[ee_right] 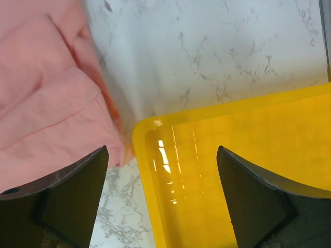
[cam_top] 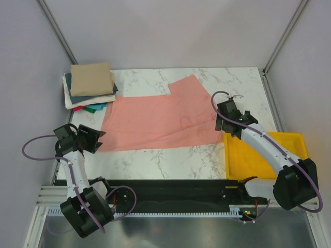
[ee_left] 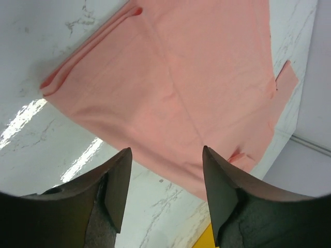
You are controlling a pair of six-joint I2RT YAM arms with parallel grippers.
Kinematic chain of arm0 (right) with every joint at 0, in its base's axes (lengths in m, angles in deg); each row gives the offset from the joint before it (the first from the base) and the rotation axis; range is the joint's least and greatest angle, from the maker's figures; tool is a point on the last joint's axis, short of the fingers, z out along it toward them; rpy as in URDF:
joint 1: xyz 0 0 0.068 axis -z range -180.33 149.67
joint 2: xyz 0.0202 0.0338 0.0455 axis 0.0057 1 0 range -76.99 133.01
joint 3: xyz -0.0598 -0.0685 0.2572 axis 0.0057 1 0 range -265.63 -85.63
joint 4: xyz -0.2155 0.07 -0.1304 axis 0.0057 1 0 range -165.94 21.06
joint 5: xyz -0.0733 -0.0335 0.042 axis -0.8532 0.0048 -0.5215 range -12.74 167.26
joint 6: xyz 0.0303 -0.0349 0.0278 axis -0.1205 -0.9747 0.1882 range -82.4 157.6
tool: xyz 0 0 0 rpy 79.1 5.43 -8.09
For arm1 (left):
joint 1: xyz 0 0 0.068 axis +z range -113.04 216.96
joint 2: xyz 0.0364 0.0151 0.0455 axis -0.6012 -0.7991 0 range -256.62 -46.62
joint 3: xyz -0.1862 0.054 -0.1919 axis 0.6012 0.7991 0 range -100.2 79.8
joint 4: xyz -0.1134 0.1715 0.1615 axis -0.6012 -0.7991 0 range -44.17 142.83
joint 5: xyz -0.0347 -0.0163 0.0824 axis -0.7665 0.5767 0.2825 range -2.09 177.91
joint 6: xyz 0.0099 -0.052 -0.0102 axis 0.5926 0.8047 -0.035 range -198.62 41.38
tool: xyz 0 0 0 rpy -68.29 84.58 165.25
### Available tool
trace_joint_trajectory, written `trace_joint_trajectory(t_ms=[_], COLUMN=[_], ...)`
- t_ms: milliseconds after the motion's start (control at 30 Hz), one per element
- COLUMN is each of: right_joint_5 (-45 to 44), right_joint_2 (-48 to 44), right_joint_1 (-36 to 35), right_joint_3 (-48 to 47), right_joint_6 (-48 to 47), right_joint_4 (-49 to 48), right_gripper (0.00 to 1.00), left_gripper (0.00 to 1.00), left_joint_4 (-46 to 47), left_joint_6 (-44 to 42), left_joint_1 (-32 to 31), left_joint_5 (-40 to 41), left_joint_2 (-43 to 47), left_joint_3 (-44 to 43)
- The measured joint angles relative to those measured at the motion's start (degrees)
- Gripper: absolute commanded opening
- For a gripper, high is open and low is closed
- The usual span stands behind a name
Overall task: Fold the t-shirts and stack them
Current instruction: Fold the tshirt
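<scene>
Two arms reach in from the near edge in the top external view. The salmon-pink t-shirt [cam_top: 155, 121] lies spread across the middle of the marble surface [cam_top: 155, 160], one sleeve pointing to the far side. At the far left corner sits a stack of folded t-shirts [cam_top: 90, 90]. The tan t-shirt [cam_top: 92, 78] is on top, with the dark teal one beneath it, then the white, and blue, green [cam_top: 97, 108] and red [cam_top: 77, 108] edges showing lower down. The left hand [cam_top: 99, 140] is at the pink shirt's left edge. The right hand [cam_top: 221, 123] is at its right edge, beside the far corner of the yellow tray [cam_top: 243, 155]. Only this view shows the stack and both arms together.

From the left wrist, the left hand [ee_left: 165, 170] is released, its fingers [ee_left: 116, 186] parted with nothing between them, above the pink shirt [ee_left: 181, 77]. Its left edge shows as doubled layers, which the top view does not resolve.

From the right wrist, the right hand [ee_right: 163, 165] is released too, fingers [ee_right: 77, 181] spread wide and empty. They straddle the tray's rounded corner [ee_right: 142, 129], which touches the shirt's hem [ee_right: 62, 113]. The tray's floor carries a faint grid pattern, seen only here.
</scene>
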Motion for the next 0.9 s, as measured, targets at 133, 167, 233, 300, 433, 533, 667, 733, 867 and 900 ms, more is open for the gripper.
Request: trace_joint_trajectory(t_ms=[133,167,233,300,433,533,667,733,867,900], right_joint_5=[3.61,5.6,9.07,13.84,21.29,24.15,26.21,26.25,25.62,25.11], right_joint_2=[-2.01,-1.97,-0.76,3.06,16.57,28.28,45.13,51.15,67.25,70.9], right_joint_1=[0.09,0.11,0.22,0.26,0.28,0.31,0.87,1.42,2.49,2.64], right_joint_3=[-3.32,-4.11,-5.68,-9.09,-21.79,-34.53,-54.25,-61.05,-79.1,-82.79], right_joint_6=[-0.07,-0.13,-0.35,-0.79,-3.1,-4.83,-6.69,-6.99,-7.19,-7.23], right_joint_4=[-1.33,-2.32,-3.58,-5.25,-7.96,-9.62,-11.65,-11.8,-12.96,-13.92], right_gripper=[0.93,0.94,0.94,0.94,0.94,0.94,0.93,0.93,0.92,0.91], left_gripper=[0.66,0.66,0.66,0.66,0.66,0.66,0.66,0.66,0.65,0.66], left_joint_4=[-1.14,-1.2,-1.09,-1.31,-4.07,-5.11,-5.84,-5.77,-5.77,-5.79], left_joint_6=[-2.47,-3.17,-4.87,-6.88,-11.61,-14.49,-16.39,-16.79,-17.29,-17.33], left_joint_1=[-0.02,-0.26,-1.86,-4.94,-13.18,-19.02,-22.29,-22.49,-23.15,-23.45], left_joint_5=[-0.79,-0.9,-0.66,0.26,4.85,9.22,12.11,12.66,12.66,12.66], left_joint_2=[1.22,1.4,1.4,0.98,-1.88,-4.0,-4.81,-5.09,-5.77,-5.99], left_joint_3=[-3.91,-4.87,-6.69,-8.24,-12.94,-16.31,-16.59,-16.59,-16.59,-16.59])
